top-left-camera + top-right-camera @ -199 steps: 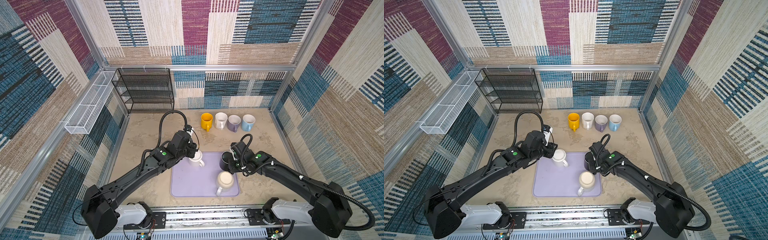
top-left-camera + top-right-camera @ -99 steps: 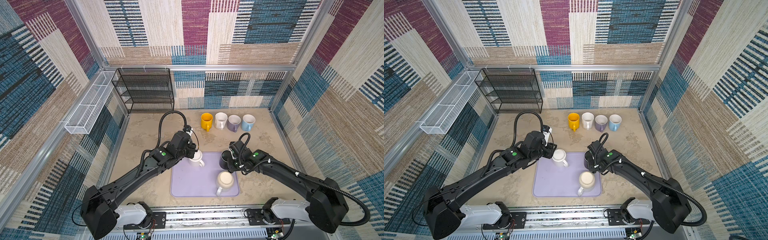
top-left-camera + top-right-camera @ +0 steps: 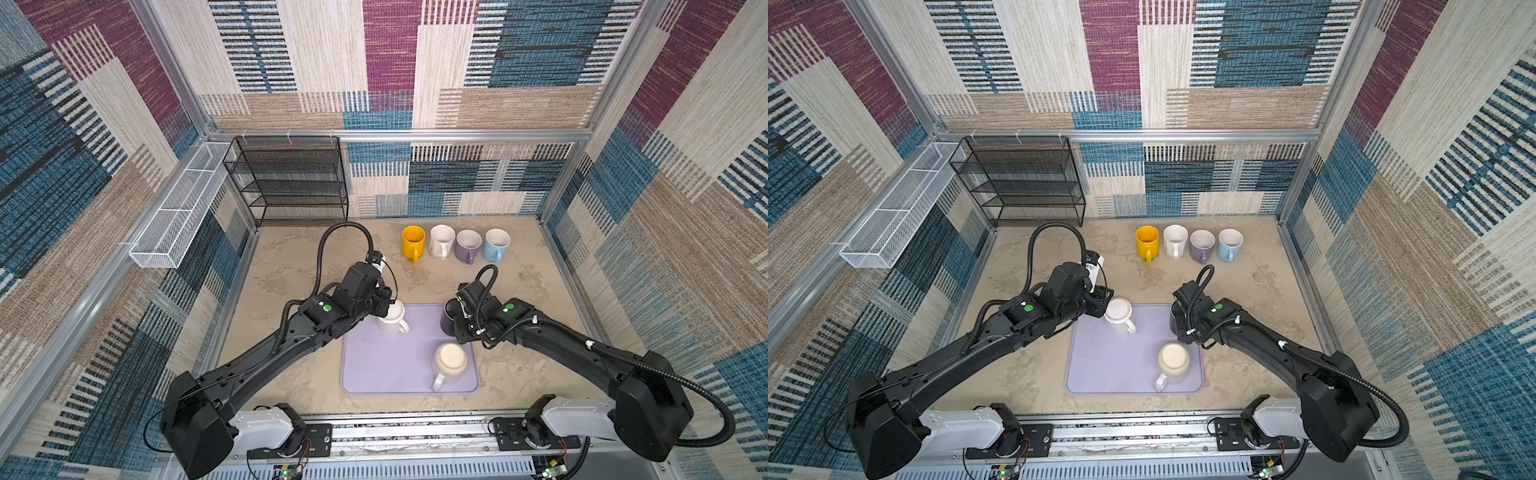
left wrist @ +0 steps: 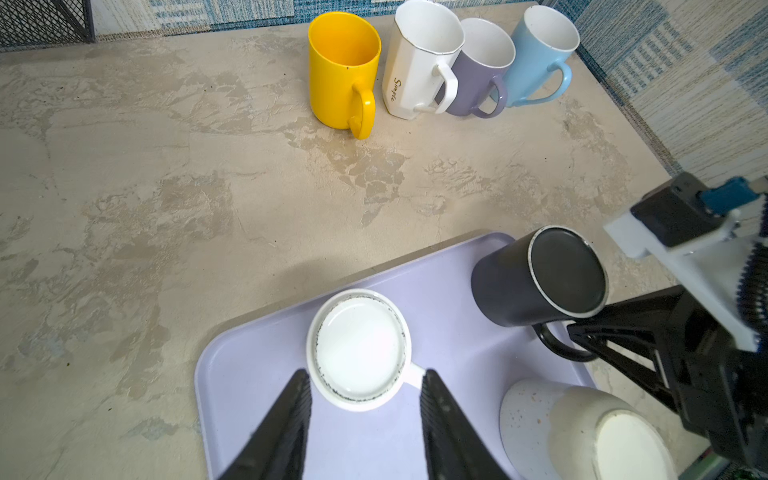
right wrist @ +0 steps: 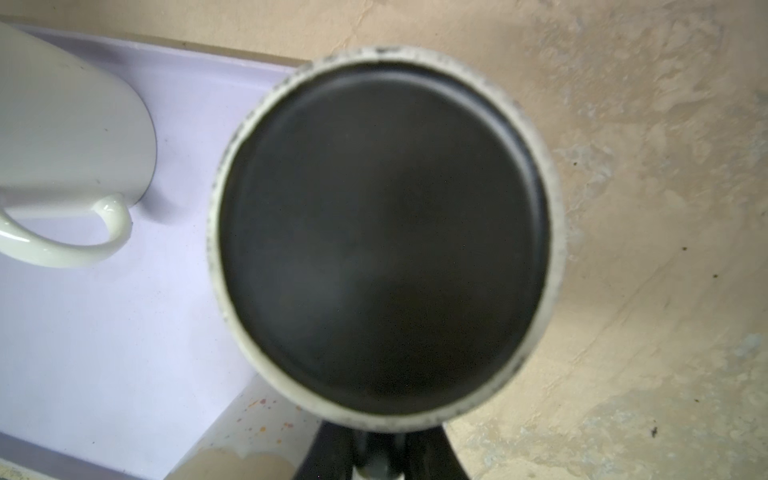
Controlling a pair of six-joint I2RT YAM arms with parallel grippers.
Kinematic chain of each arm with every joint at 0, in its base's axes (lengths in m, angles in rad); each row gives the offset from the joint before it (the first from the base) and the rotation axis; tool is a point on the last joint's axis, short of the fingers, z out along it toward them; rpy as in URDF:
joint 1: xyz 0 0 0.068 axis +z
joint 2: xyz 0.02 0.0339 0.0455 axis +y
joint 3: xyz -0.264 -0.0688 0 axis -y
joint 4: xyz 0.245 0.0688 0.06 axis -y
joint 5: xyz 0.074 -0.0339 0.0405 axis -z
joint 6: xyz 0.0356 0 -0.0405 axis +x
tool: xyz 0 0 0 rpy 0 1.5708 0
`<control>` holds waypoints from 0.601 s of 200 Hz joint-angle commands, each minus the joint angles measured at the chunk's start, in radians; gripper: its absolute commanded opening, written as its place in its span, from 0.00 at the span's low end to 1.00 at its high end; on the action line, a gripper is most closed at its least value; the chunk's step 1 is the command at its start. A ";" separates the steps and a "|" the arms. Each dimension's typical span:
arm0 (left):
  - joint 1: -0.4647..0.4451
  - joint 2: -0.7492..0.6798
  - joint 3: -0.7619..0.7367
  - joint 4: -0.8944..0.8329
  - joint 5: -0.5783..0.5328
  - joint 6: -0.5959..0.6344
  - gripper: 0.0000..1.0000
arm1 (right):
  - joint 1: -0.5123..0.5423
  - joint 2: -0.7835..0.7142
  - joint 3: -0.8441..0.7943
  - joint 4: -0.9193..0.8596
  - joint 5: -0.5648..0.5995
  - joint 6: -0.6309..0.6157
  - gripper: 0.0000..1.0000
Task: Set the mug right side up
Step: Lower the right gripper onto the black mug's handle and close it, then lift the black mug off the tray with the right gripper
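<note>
Beige tabletop (image 4: 166,174): white mug (image 4: 415,62) reads "Simple"; left hand (image 4: 365,374) apart, right hand (image 4: 577,332) clamps dark mug (image 4: 519,286).

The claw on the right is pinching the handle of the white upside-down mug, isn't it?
Not the white one. The right gripper is shut on the handle of the dark upside-down mug, as the left wrist view shows. The white upside-down mug stands apart from it, on the purple mat.

"Simple" on white mug (image 4: 415,62)
</note>
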 commanded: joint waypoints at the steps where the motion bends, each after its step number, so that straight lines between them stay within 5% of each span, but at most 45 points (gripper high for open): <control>1: 0.000 -0.006 -0.001 0.000 -0.009 -0.003 0.44 | 0.002 -0.002 0.012 0.028 0.024 0.003 0.12; 53: 0.000 -0.017 -0.006 -0.010 -0.015 -0.004 0.44 | 0.002 0.004 0.021 0.033 0.030 -0.002 0.00; 120: 0.000 -0.025 -0.010 -0.012 -0.016 -0.006 0.44 | 0.002 -0.014 0.033 0.043 0.035 -0.006 0.00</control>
